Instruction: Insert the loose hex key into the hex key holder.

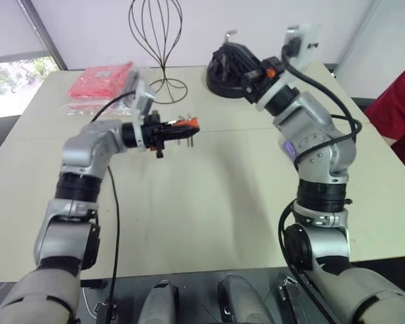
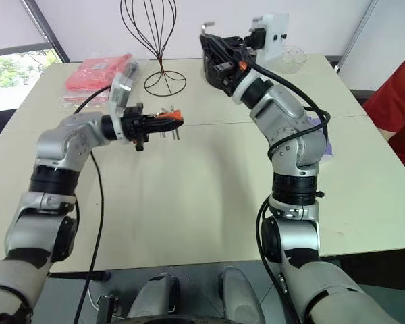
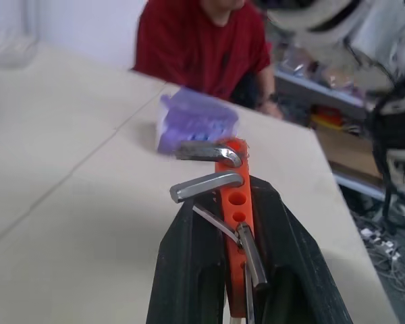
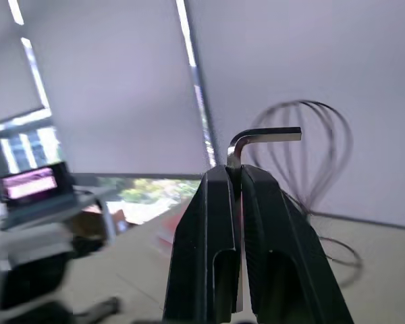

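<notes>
With the left fingers clamping the holder above the desk's middle and the right fingers pinching the key high near its far edge, line the key's long leg up with an empty hole before pushing.

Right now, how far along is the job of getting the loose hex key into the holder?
Both pickups look done. The left pincer is shut on the orange-red hex key holder, held above the table. The right pincer is shut on the loose hex key, raised well apart from the holder. Still left: bringing the key across, lining it up with an empty hole in the holder and pushing it in.
</notes>
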You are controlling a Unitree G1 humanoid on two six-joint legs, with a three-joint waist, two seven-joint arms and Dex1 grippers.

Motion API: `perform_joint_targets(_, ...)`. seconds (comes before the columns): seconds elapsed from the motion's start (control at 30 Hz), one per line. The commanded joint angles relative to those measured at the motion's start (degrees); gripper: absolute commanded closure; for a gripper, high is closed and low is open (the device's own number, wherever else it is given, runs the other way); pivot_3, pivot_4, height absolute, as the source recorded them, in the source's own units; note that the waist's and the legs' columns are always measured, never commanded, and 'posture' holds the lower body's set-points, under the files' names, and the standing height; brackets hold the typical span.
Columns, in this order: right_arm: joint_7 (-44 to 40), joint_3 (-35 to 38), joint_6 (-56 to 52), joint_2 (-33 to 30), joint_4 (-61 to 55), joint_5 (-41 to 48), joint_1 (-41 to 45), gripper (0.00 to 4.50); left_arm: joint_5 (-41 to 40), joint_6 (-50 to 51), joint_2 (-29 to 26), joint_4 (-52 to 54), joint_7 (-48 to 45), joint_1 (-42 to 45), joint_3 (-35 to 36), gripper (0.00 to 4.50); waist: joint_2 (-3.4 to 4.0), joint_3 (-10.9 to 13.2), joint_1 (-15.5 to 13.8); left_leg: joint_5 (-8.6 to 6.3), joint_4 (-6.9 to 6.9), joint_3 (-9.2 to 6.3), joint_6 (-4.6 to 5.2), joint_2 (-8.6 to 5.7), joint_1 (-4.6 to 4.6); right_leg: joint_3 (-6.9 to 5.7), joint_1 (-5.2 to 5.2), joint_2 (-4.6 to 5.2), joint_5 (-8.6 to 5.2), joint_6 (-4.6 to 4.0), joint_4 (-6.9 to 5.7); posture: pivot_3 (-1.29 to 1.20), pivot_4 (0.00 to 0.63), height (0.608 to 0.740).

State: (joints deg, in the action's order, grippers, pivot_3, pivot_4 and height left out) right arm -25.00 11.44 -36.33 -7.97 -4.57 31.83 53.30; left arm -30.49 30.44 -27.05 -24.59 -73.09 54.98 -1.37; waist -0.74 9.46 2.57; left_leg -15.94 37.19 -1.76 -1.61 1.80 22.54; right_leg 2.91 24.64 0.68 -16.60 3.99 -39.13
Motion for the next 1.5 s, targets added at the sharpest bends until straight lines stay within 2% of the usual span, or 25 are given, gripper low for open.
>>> perform_joint_targets(0.03, 1.11, -1.06, -0.10, 0.80, -3.67, 2.14, -0.06, 4.45, 1.27, -3.41, 1.33, -2.62, -2.10, 2.88, 0.07, 4.50, 0.00, 0.00, 0.03, 0.00, 0.00, 0.01, 0.00, 0.00, -0.02, 0.01, 0.00, 0.00, 0.00, 0.00, -0.01, 0.00, 0.150, 0.740)
perform_joint_targets(0.9, 5.39, -4.55, -0.75, 1.19, -6.89, 4.15, -4.27, 4.45, 5.03, -12.15, 6.29, -12.34, -0.64, 8.82, 3.14, 4.50, 0.00, 0.00, -0.05, 0.00, 0.01, -0.03, 0.01, 0.00, 0.00, 0.01, 0.01, -0.02, 0.00, 0.00, 0.00, 0.00, 0.150, 0.740)
perform_joint_targets(1.5, 6.60, -5.55, 0.20, 2.04, -6.34, 4.05, -6.59, 4.45, 4.33, -10.96, 6.88, -9.81, -0.35, 8.13, 3.69, 4.50, 0.00, 0.00, -0.01, 0.00, 0.00, -0.04, 0.01, 0.00, 0.00, 0.01, 0.01, -0.02, 0.00, 0.00, 0.00, 0.00, 0.150, 0.740)
